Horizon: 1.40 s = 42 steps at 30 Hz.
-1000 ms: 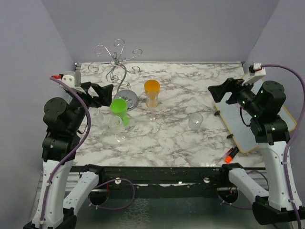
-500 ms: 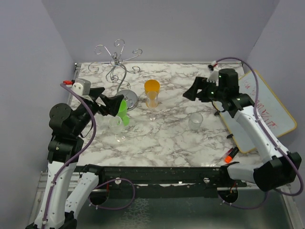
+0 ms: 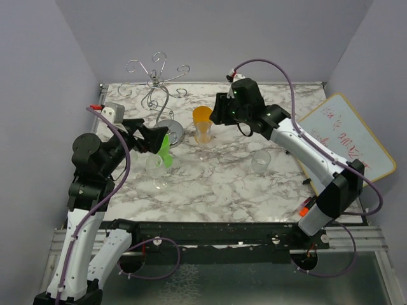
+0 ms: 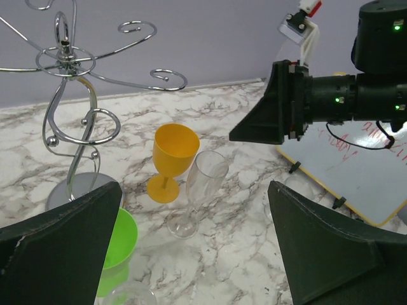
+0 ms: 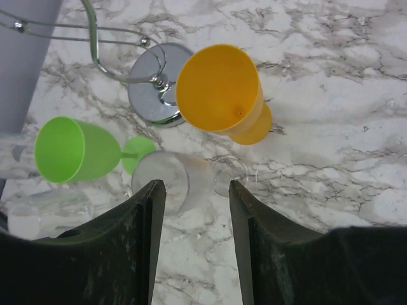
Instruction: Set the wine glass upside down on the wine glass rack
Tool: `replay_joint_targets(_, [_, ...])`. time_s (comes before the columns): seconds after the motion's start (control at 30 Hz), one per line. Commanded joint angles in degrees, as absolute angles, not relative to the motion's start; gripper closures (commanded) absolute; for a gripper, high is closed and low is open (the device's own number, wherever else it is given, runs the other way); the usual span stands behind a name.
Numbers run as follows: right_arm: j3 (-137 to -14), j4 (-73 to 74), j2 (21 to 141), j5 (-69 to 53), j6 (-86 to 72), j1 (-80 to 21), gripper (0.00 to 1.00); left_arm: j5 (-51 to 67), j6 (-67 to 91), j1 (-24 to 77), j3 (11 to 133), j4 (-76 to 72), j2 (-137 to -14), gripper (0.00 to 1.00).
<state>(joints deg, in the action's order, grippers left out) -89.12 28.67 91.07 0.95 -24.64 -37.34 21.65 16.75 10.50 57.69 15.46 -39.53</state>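
The table [image 3: 241, 184] is white marble with grey veins. At its upper left the rack [image 3: 169, 131] is shiny silver wire on a mirror-bright silver base. Beside it the orange glass [image 3: 203, 116] is a solid yellow-orange and the green glass [image 5: 70, 149] a bright lime. The stemmed glass [image 4: 203, 184] between them is clear and colourless, as is the tumbler [image 3: 261, 161] right of centre. At the right edge the whiteboard [image 3: 346, 146] is white with a yellow rim and red writing. Below it lies an orange-red marker [image 3: 308, 204]. The walls [image 3: 254, 38] are pale lilac. Both arms [image 3: 305, 149] are black and white, with purple cables [image 3: 280, 67].
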Motion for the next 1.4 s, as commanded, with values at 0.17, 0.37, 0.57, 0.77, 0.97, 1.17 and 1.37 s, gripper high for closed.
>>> replay_joint_targets(0.17, [-102.69, 40.66, 102.89, 15.46, -22.41, -43.06, 0.53, 22.65, 19.68, 10.20, 55.25, 15.44, -38.40, 0.01])
replay_joint_targets(0.37, [-106.82, 44.94, 106.82, 14.77, -20.87, -44.41, 0.68, 20.71, 19.15, 10.20, 54.40, 15.53, -38.41, 0.01])
replay_joint_targets(0.57, [-108.77, 47.96, 108.76, 12.88, -19.11, -44.99, 0.77, 19.30, 18.98, 10.20, 54.41, 16.04, -37.66, 0.01])
replay_joint_targets(0.77, [-108.76, 50.45, 108.59, 11.79, -16.94, -44.95, 0.88, 25.28, 18.37, 10.15, 56.39, 18.82, -39.59, 0.01])
replay_joint_targets(0.97, [-106.91, 51.94, 106.26, 10.78, -16.17, -45.09, 0.99, 25.96, 21.01, 10.20, 55.40, 19.59, -40.00, 0.01])
replay_joint_targets(1.17, [-99.10, 49.57, 97.80, 11.38, -16.11, -45.47, 0.99, 25.16, 28.22, 10.20, 57.92, 22.70, -38.28, 0.01])
replay_joint_targets(1.37, [-85.29, 39.94, 85.30, 12.43, -16.63, -45.67, 0.99, 26.81, 47.02, 10.20, 55.21, 22.51, -38.24, 0.01])
